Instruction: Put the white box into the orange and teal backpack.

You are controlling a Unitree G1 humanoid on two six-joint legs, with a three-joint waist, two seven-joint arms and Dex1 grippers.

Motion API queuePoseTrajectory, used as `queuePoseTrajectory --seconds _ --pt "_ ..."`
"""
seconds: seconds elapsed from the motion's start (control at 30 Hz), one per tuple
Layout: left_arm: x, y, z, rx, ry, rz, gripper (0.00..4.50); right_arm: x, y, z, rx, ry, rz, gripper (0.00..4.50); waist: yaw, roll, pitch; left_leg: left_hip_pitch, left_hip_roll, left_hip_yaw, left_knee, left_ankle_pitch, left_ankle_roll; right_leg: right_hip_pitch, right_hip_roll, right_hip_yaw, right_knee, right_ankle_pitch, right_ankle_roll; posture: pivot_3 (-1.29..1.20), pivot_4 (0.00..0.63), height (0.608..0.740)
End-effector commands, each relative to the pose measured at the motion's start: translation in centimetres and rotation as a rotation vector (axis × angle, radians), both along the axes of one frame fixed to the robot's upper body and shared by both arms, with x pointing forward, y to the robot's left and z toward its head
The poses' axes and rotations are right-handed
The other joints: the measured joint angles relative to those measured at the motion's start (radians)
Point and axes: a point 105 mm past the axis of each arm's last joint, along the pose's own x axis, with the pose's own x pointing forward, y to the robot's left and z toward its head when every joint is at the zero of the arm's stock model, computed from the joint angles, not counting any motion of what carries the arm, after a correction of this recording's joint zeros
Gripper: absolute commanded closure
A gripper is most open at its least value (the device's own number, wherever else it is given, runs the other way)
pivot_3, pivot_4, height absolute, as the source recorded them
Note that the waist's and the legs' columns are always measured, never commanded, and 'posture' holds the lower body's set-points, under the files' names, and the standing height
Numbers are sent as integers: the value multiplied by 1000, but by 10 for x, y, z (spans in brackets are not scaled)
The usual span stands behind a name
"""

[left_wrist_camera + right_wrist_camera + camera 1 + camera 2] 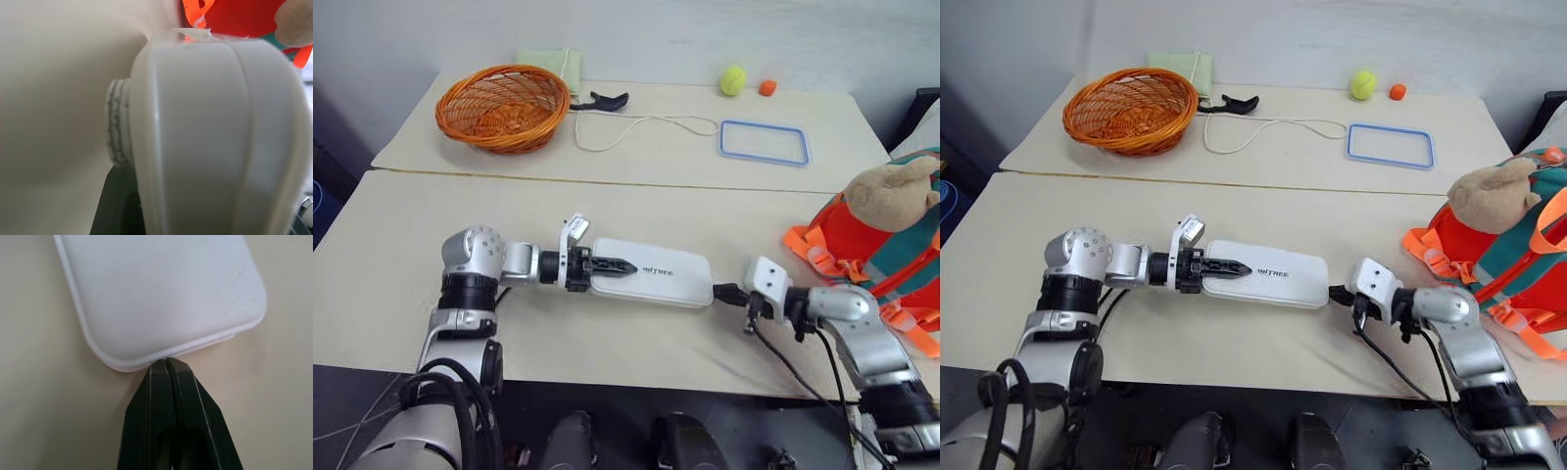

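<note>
On the table [607, 211], white box [656, 276] lies between both tools.

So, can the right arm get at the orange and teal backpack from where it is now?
Probably yes. The orange and teal backpack lies just beside the right gripper, with only bare table between them. Its shut fingers now touch the end of the white box.

We saw the right gripper between the white box [656, 276] and the orange and teal backpack [886, 250], whose plush toy [891, 196] and orange straps [813, 253] faced that gap.
</note>
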Motion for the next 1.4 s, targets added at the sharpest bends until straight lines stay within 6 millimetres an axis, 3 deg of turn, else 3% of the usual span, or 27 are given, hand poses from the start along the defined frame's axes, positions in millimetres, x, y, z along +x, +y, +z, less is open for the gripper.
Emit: queuePoseTrajectory --seconds 0.03,0.13,0.23,0.3,0.43,0.47,0.6,0.7,1.0,1.13,1.3,1.33,1.4 --pt "-1 5 36 -130 -264 38 3291 -13 -14 31 138 -78 -88 4129 1 0 0 0 0 0 0 0 0 0 0 0 -1 0 0 0 150 740" --pt "-4 18 47 -192 -433 87 3291 -30 -30 38 202 -96 -185 3214 -1 0 0 2 1 0 0 0 0 1 1 0 -1 0 0 0 150 740" --pt "-20 48 84 -406 -757 150 3291 -62 -57 51 323 -142 -330 2263 2 1 0 3 1 0 -3 0 -1 2 1 1 -2 0 0 0 150 740" --pt "-20 64 84 -325 -820 180 3291 -80 -78 52 328 -148 -439 1509 3 1 0 2 2 0 -4 -1 -3 1 3 0 -4 0 -1 0 150 740" --pt "-33 72 76 -208 -907 82 3291 -109 -115 46 268 -150 -622 88 -1 1 0 5 1 2 -3 -1 -1 6 2 2 -6 0 -1 0 150 740" --pt "-36 73 73 -174 -943 55 3291 -118 -126 43 215 -152 -667 36 -1 1 0 7 1 1 -4 -1 0 8 2 2 -7 0 -1 0 150 740" --pt "-46 65 62 -87 -1061 -68 3291 -138 -167 47 191 -249 -869 36 1 2 0 7 1 1 -5 -3 0 8 2 2 -8 0 -1 0 150 740" --pt "-45 60 60 -84 -1116 -81 3291 -129 -179 49 242 -299 -895 36 -5 2 -1 7 2 1 -6 -3 -1 7 2 2 -8 0 -1 0 150 740" --pt "-41 53 63 -114 -1132 -40 3291 -37 -161 50 403 -307 -701 36 -28 4 0 6 2 1 -5 -2 0 6 2 2 -6 0 -1 0 150 740" --pt "-37 62 70 -64 -1159 8 3291 -6 -150 60 444 -355 -624 924 -25 5 0 4 2 1 -4 -1 0 3 3 2 -4 0 -1 0 150 740" --pt "-28 86 83 -20 -1178 159 3291 15 -128 58 455 -333 -502 2717 -25 5 0 3 2 1 -2 -1 1 3 2 2 -3 0 -1 0 150 740" --pt "-27 90 84 -6 -1183 185 3291 17 -121 59 460 -336 -470 3062 -25 5 0 3 2 1 -2 -1 1 3 2 2 -3 0 -1 0 150 740" --pt "-20 102 92 13 -1189 297 3291 23 -86 60 455 -332 -319 3733 -26 5 0 3 2 1 -2 -1 1 3 2 2 -3 0 -1 0 150 740"
